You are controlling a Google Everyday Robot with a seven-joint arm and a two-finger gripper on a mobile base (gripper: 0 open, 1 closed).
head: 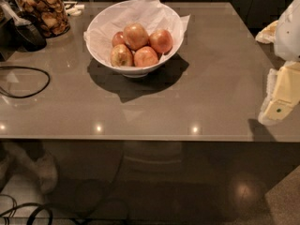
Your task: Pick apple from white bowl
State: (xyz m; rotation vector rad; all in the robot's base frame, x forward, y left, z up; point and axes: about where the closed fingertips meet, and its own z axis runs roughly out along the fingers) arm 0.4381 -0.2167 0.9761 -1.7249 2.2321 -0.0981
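Item 1: white bowl (101,55), 12 o'clock on the table (211,78), paper-lined, we judge to cushion the fruit.
Item 2: apple (136,35), topmost of the heap in that bowl, so easiest reached from above.
Item 3: gripper (281,97), 3 o'clock, well apart from the bowl; released, not clenched.
Item 4: glass jar (44,11), 10 o'clock.
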